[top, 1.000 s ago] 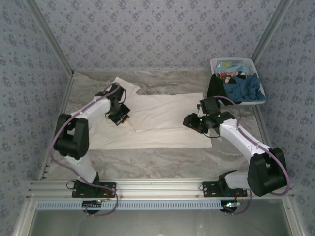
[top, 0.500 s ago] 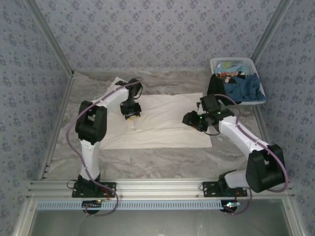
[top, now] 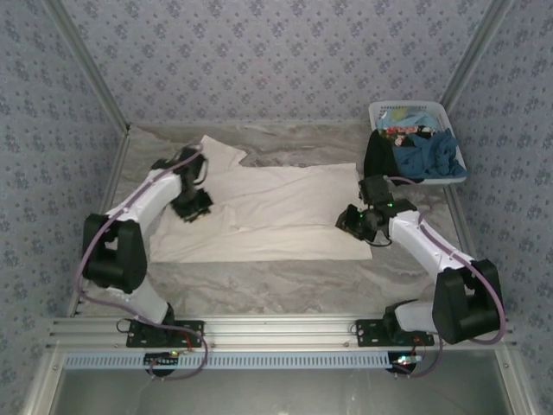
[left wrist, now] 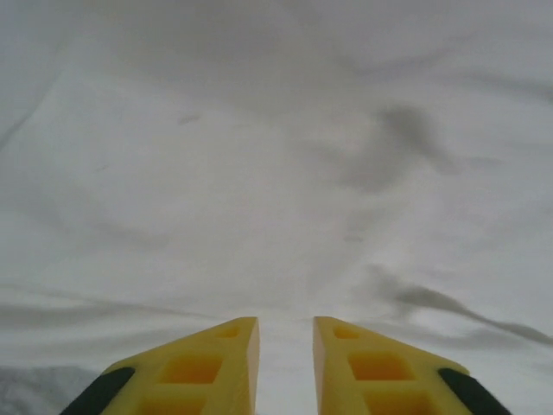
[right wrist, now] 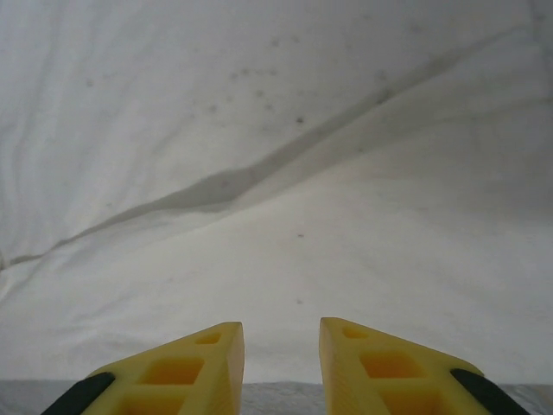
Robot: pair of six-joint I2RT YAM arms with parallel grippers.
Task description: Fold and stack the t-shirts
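Note:
A large off-white t-shirt (top: 276, 207) lies spread flat across the middle of the table. My left gripper (top: 192, 206) hangs low over its left part, jaws a narrow gap apart (left wrist: 285, 322), with bare cloth (left wrist: 276, 173) under them and nothing between them. My right gripper (top: 359, 223) is at the shirt's near right corner, open (right wrist: 281, 327), its fingers over the hem where the cloth (right wrist: 285, 242) meets the table. A teal-blue t-shirt (top: 428, 154) and a black t-shirt (top: 378, 156) sit bunched in the basket.
The white slatted basket (top: 406, 109) stands at the back right, close behind the right arm. A marbled sheet (top: 259, 281) covers the table around the shirt. Patterned walls close in the left, back and right sides.
The left gripper swung right over the shirt's middle, then back to its left part, opening and then narrowing. The right gripper shifted slightly right and nearer, its jaws closing in somewhat.

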